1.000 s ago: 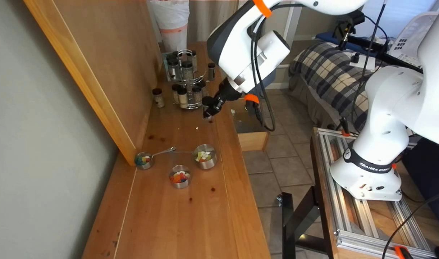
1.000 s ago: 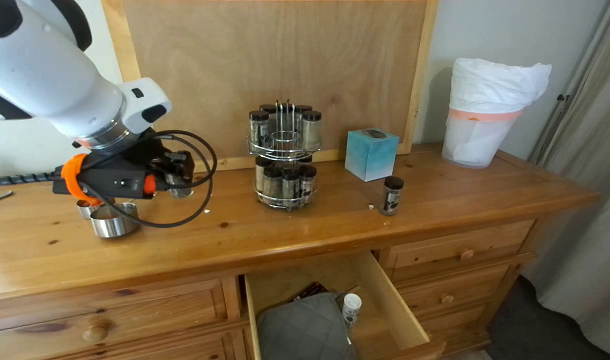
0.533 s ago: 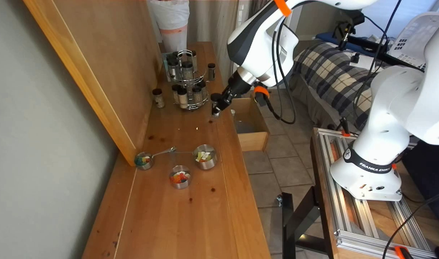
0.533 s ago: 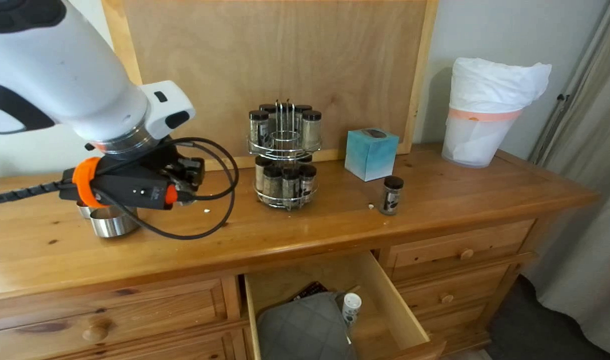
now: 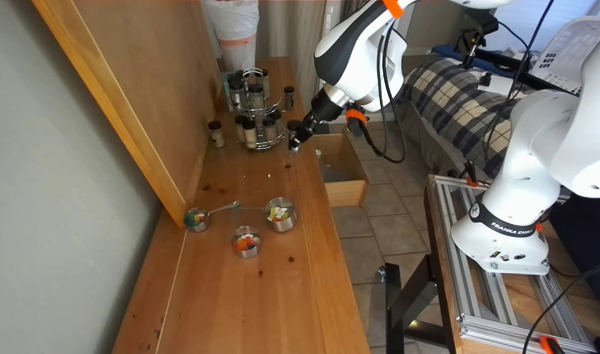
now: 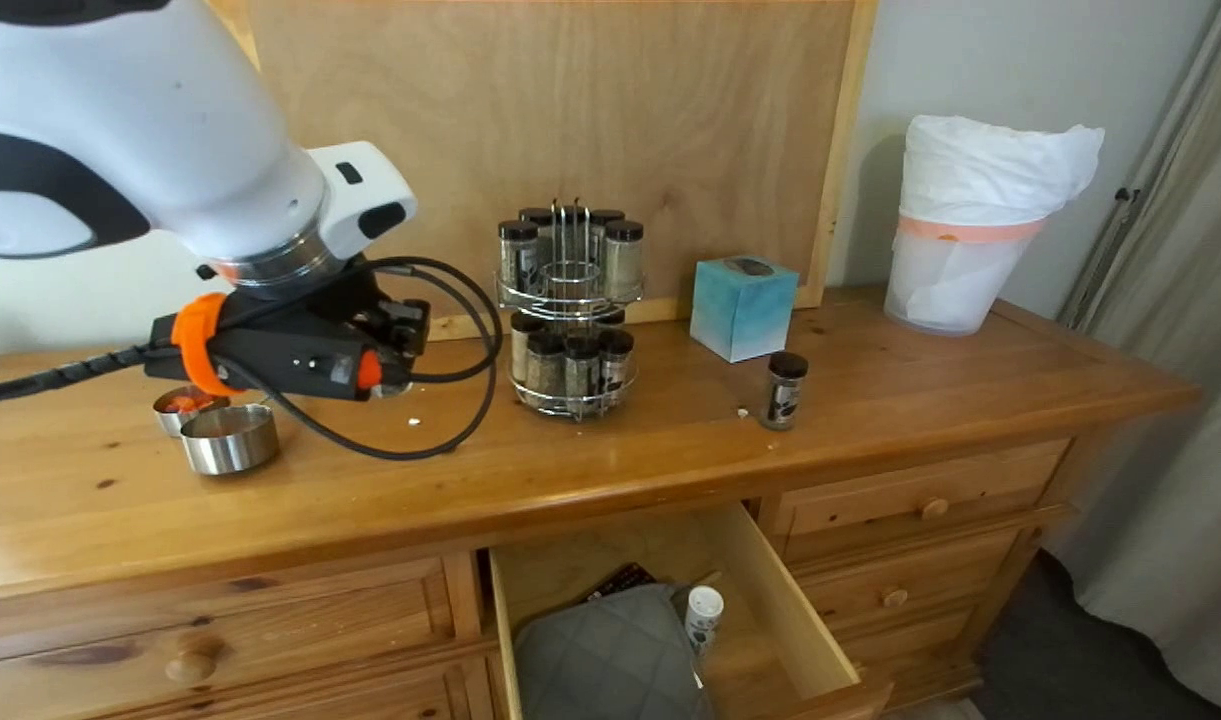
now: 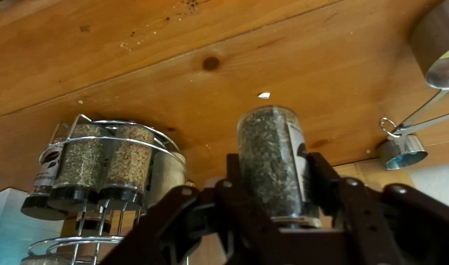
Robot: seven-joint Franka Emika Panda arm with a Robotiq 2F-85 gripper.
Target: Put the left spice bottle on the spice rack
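Observation:
My gripper (image 7: 274, 165) is shut on a small spice bottle (image 7: 266, 143) with dark green herbs and a pale label. In an exterior view its dark cap (image 5: 294, 125) is up and it looks upright above the dresser top. In an exterior view only the bottle's lower end (image 6: 394, 389) shows below the gripper (image 6: 410, 345). The spice rack (image 6: 570, 306) is a two-tier wire carousel with dark-capped jars, just beyond the gripper. Its upper tier shows a gap between jars at the front. The wrist view stands upside down, with the rack (image 7: 130, 140) at left.
Loose spice bottles stand beyond the rack (image 6: 785, 392) and near the backboard (image 5: 216, 133). Metal cups with colourful contents (image 5: 280, 216) stand on the dresser top (image 6: 420, 500). A tissue box (image 6: 745, 312) and white bin (image 6: 940, 270) stand farther along. A drawer (image 6: 805, 635) is open below.
My gripper, holding the bottle, has moved closer to the rack, rightward in an exterior view. It first shifted toward the dresser's front edge, then along the dresser. The rack has not moved.

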